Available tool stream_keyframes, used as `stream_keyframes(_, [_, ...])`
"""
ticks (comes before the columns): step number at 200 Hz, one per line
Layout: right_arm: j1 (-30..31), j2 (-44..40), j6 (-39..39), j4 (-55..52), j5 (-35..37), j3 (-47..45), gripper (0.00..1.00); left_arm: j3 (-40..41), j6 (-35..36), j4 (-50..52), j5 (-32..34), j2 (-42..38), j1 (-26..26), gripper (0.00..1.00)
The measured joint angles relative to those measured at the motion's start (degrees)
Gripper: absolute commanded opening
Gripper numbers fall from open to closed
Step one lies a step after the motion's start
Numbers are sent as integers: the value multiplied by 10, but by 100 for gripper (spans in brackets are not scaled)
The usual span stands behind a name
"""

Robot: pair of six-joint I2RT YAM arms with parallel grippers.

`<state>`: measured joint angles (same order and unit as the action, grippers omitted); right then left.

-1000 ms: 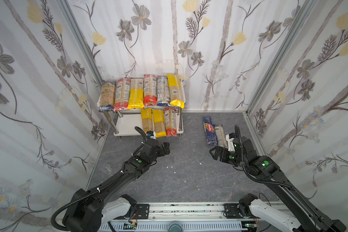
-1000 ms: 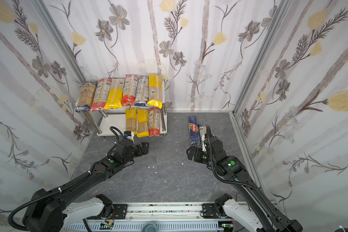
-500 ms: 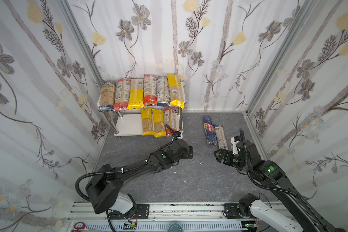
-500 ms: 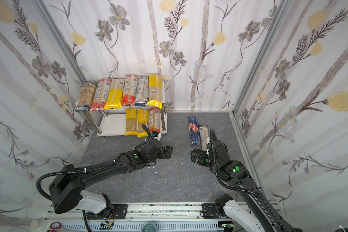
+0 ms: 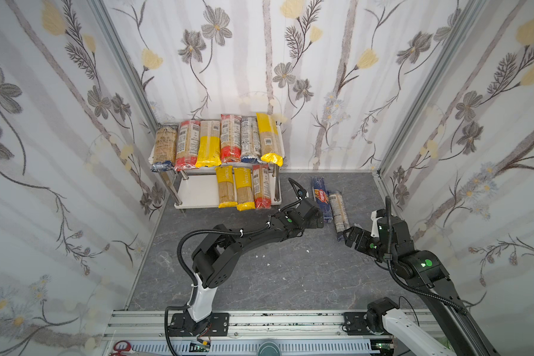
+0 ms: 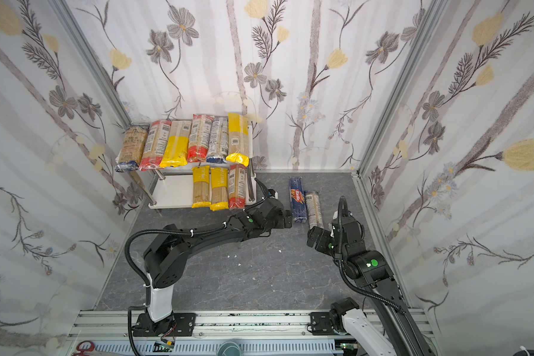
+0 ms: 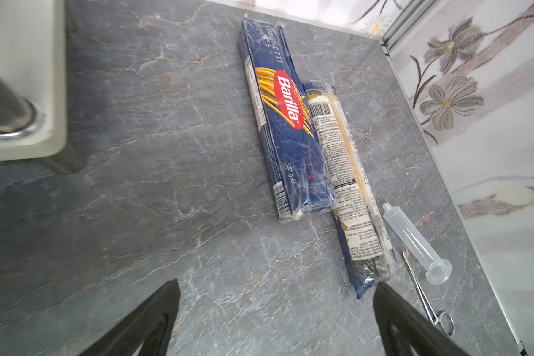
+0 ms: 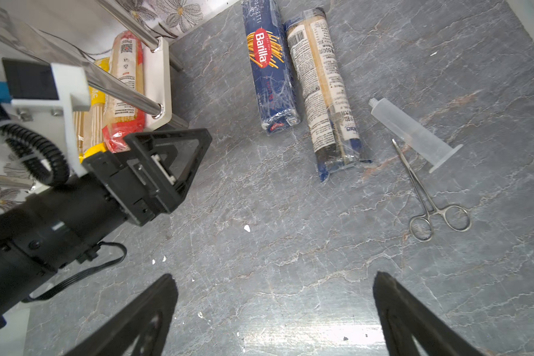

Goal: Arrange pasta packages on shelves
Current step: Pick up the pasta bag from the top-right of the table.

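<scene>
The shelves (image 5: pixel 198 191) stand at the back left, seen in both top views. Several pasta packages (image 5: pixel 230 138) lie side by side on the top board, and three (image 5: pixel 243 192) rest on the lower board. Two more lie on the grey floor to the right: a dark blue Barilla packet (image 5: pixel 320 198) (image 7: pixel 287 129) and a clear packet (image 5: pixel 338 211) (image 7: pixel 349 197) of tan strands. My left gripper (image 5: pixel 318 218) (image 7: pixel 276 289) is open and empty just short of the Barilla packet's near end. My right gripper (image 5: pixel 352 235) (image 8: pixel 275 286) is open and empty by the clear packet's near end.
A clear plastic syringe (image 8: pixel 413 132) and metal forceps (image 8: pixel 429 197) lie on the floor beside the clear packet, close to the right wall. The left gripper's body (image 8: pixel 164 166) sits beside the shelves' front right post. Flowered walls close in three sides.
My left arm has swung right, away from the shelves' lower board and across the floor to the two loose packets. My right gripper has drawn back a little toward the front right.
</scene>
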<state>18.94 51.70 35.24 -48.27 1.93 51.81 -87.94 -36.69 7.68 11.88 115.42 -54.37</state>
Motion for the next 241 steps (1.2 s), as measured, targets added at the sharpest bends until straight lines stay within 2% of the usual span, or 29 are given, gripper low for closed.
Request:
stream_keyframes(52, [-47, 3, -44, -23, -8, 11, 100, -173, 0, 32, -1, 142, -16, 100])
stream_keyframes(97, [-71, 3, -71, -36, -19, 11, 100, -267, 0, 66, 9, 227, -24, 100])
stream_keyframes(151, [-95, 2, -94, -52, -35, 11, 100, -341, 19, 102, 37, 290, -32, 100])
stream_keyframes(193, [-108, 4, -109, -55, -43, 11, 100, -349, 26, 118, 61, 301, -22, 100])
stream_keyframes(241, [-118, 14, -113, -55, -45, 11, 100, -370, 26, 123, 45, 324, -5, 100])
